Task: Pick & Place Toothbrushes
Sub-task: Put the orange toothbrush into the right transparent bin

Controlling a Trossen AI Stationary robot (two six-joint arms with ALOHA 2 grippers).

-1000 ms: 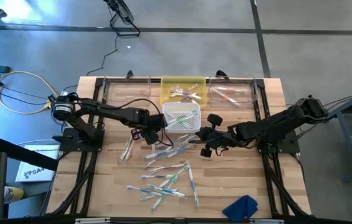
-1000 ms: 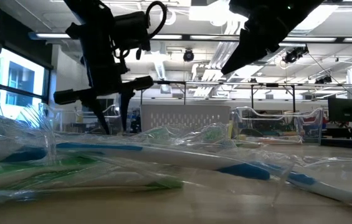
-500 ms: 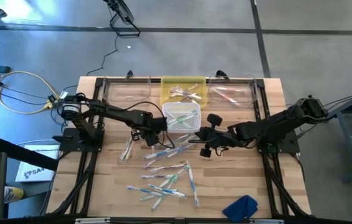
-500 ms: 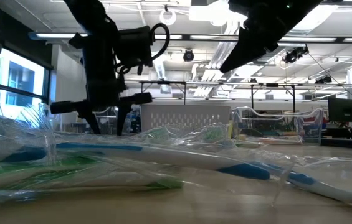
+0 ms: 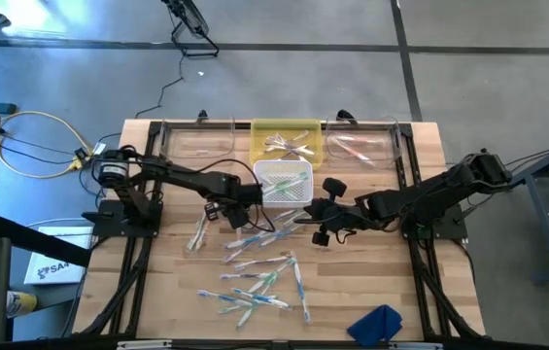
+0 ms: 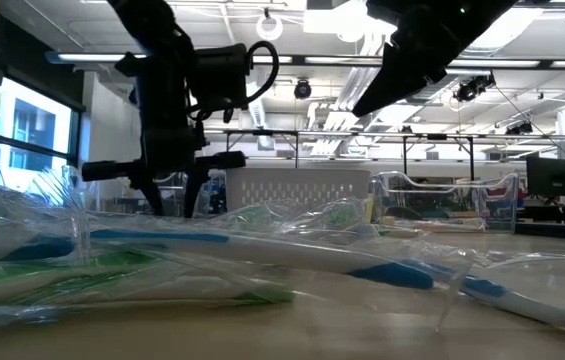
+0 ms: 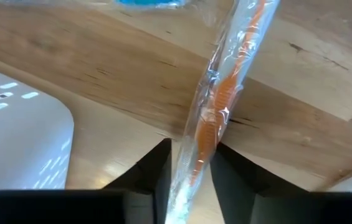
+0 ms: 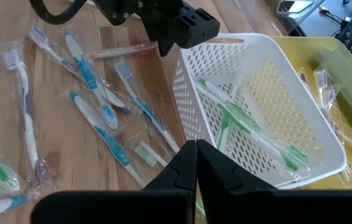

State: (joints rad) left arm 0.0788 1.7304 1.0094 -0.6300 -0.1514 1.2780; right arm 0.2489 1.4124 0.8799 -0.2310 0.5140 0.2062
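Wooden worktop [image 5: 157, 282] seen from above, with two dark robot arms reaching in from either side. Many wrapped toothbrushes [image 5: 259, 277] lie scattered across the middle and front of the worktop, white with blue, green or pink accents. At the back stand a clear bin [image 5: 196, 142], a yellow bin [image 5: 258, 146] and another clear bin [image 5: 383, 144], and just in front of the yellow one a white basket [image 8: 269, 81] holding several green toothbrushes [image 8: 238, 121].

The left gripper [image 5: 233, 210] is low over the worktop just beside the white basket's left corner. In its wrist view, its two fingers [image 7: 154, 177] stand narrowly apart on either side of an orange toothbrush [image 7: 216, 112] in clear wrap, which lies between them on the wood; whether they press on it cannot be told.

The right gripper [image 8: 195, 157] hangs near the basket's right front side, its fingers shut together and holding nothing.

A blue cloth [image 5: 376, 322] lies at the front right edge.
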